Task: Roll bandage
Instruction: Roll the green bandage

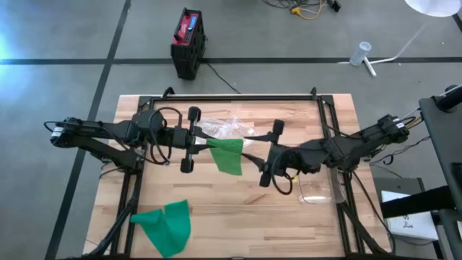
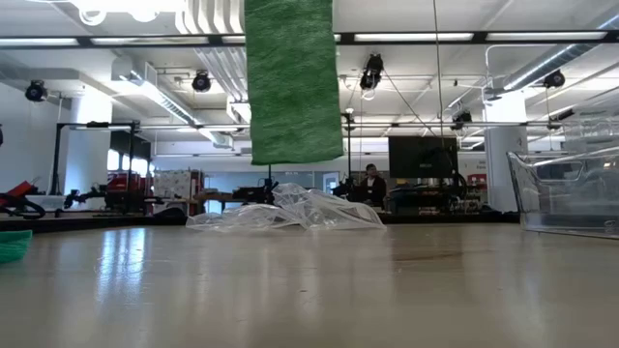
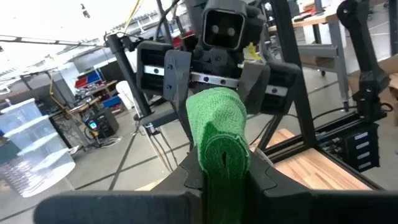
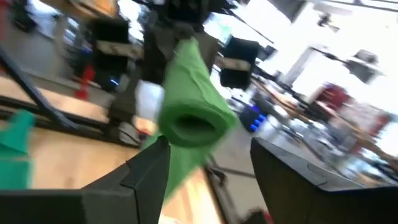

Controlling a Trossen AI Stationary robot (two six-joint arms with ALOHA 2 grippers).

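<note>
Bandage (image 2: 293, 82) top cut off; left tool (image 3: 219, 180) perhaps clamped there.

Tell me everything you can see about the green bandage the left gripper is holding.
The green bandage is a soft, crepe-like fabric strip, partly rolled at one end. The left gripper is shut on it, holding it in the air above the wooden table, its loose tail hanging down. The open right gripper faces the rolled end.

Both arms reach inward above the table's middle, wrists facing each other. The left gripper (image 1: 193, 140) is clamped tight; the right gripper (image 1: 272, 153) stands apart-fingered, seemingly holding nothing.
</note>
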